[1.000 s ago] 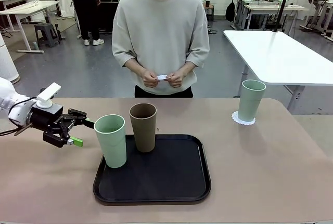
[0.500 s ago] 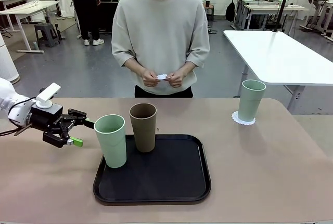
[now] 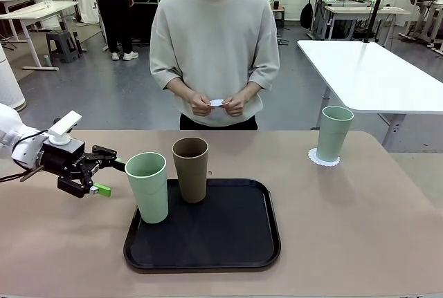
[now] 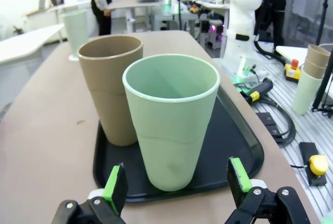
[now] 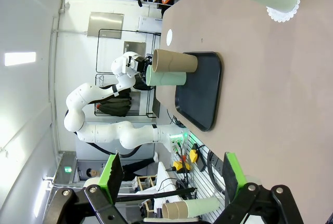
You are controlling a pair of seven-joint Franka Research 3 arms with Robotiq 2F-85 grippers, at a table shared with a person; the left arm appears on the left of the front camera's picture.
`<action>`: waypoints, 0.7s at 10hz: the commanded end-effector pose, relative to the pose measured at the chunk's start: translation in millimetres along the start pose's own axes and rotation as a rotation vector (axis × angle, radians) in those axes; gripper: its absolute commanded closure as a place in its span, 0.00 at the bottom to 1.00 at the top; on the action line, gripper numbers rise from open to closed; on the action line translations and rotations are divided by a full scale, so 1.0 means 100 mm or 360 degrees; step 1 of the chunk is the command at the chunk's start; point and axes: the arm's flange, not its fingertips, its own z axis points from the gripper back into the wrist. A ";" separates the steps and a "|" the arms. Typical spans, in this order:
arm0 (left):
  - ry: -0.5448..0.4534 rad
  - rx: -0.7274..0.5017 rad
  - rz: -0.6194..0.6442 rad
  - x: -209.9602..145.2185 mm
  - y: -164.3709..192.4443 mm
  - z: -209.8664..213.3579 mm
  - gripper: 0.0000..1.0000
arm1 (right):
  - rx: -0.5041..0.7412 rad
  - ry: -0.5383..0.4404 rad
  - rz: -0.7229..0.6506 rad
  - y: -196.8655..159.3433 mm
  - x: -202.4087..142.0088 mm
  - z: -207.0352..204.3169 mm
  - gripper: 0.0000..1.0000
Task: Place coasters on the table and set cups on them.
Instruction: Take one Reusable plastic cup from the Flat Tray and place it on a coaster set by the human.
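On the black tray [image 3: 208,243] stand a mint green cup [image 3: 147,187] and a brown cup [image 3: 190,169]. My left gripper [image 3: 104,177] is open just left of this mint cup, level with its upper half, not touching it. In the left wrist view the mint cup [image 4: 171,120] stands between the open fingers [image 4: 115,180], the brown cup [image 4: 112,89] behind it. A second mint cup [image 3: 334,134] stands on a white lacy coaster [image 3: 324,157] at the table's far right. The person holds another coaster [image 3: 216,102] in both hands. My right gripper [image 5: 171,174] is open and holds nothing.
The beige-pink table [image 3: 360,229] has bare room right of the tray and in front of it. A white-topped table [image 3: 374,70] stands beyond the far right corner. In the right wrist view, the tray [image 5: 200,91] lies well away from the right gripper.
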 end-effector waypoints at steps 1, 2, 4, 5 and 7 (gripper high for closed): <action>-0.0025 -0.0013 -0.0089 -0.06 0.00 0.00 0.00 | -0.0001 -0.0002 -0.0026 0.00 0.00 0.00 0.00; -0.0041 -0.0018 -0.0094 -0.06 -0.01 -0.03 0.00 | -0.0001 -0.0002 -0.0026 0.00 0.00 0.00 0.00; -0.0052 0.0008 -0.0124 -0.06 0.00 -0.14 0.00 | -0.0001 -0.0002 -0.0026 0.00 0.00 0.00 0.00; -0.0061 0.0017 -0.0133 -0.06 0.02 -0.18 0.00 | -0.0001 -0.0002 -0.0026 0.00 0.00 0.00 0.00; -0.0080 0.0027 -0.0130 -0.08 0.07 -0.26 0.00 | -0.0001 -0.0002 -0.0026 0.00 0.00 0.00 0.00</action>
